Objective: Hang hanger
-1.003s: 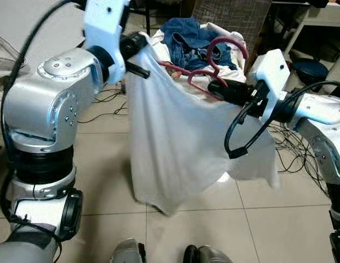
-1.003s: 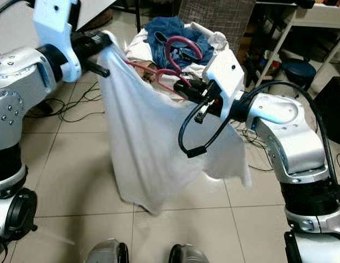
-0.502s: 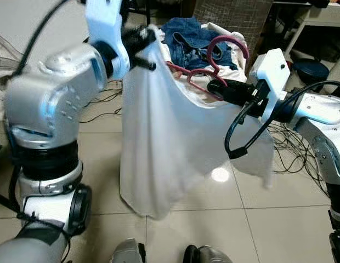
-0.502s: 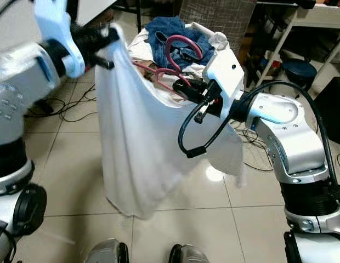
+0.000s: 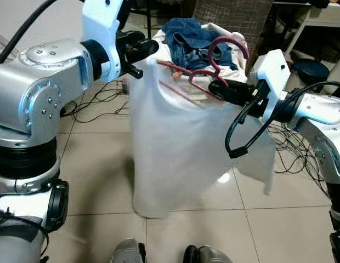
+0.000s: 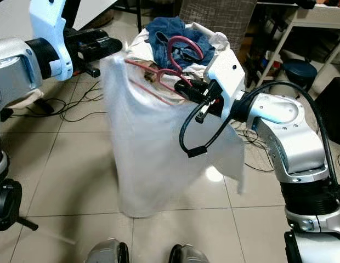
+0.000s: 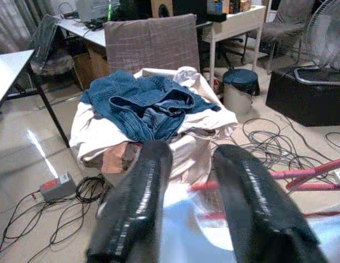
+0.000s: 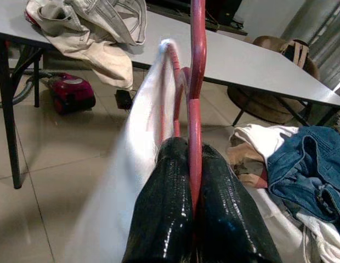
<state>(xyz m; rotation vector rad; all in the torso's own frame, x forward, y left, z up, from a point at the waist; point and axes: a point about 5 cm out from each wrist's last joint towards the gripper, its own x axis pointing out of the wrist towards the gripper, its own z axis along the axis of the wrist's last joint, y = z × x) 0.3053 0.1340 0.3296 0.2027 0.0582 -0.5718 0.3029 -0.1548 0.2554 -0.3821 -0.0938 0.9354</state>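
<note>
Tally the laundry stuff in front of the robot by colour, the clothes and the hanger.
White: at least 2, the garment on the hanger and the white clothes under the jeans
Blue: 1, the jeans on the pile
Red: 1, the hanger, held by the right gripper
Total: at least 4

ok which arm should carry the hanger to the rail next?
Right, probably. The right gripper is shut on the red hanger, with the white garment draped on it. The left gripper is open beside the cloth's corner and holds nothing.
</note>
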